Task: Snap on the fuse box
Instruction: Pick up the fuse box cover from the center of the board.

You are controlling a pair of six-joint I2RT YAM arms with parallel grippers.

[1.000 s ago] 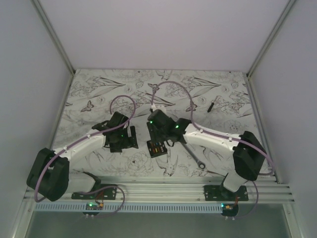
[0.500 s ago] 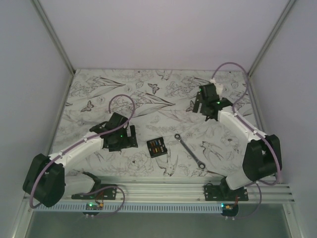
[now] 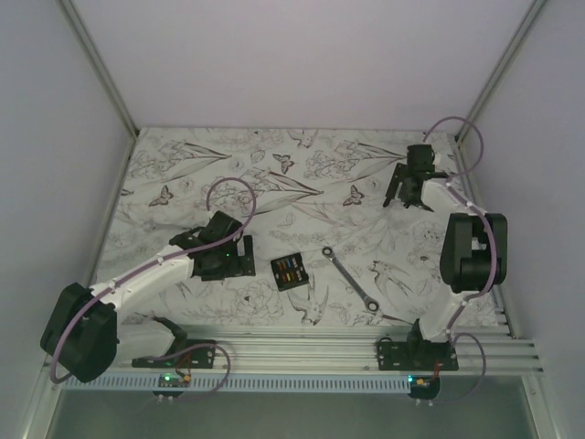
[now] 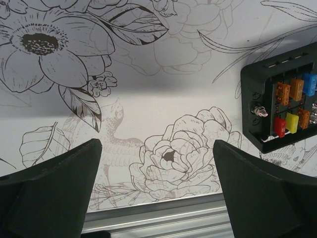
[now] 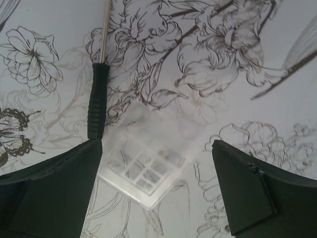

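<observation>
Top external view: the left claw (image 3: 239, 256) is spread wide and empty, low over the flower-printed desk (image 3: 174, 174); just to its right the fuse box (image 3: 289, 273) lies open-topped near the desk's front middle, coloured fuses showing, touched by neither arm; a silver wrench (image 3: 350, 278) lies beside it on the right, apart; toward the far right corner the right claw (image 3: 409, 194) hangs released, jaws wide, above a clear square lid (image 5: 148, 168) lying flat, a thin black-handled tool (image 5: 97, 106) just beside the lid's left edge
</observation>
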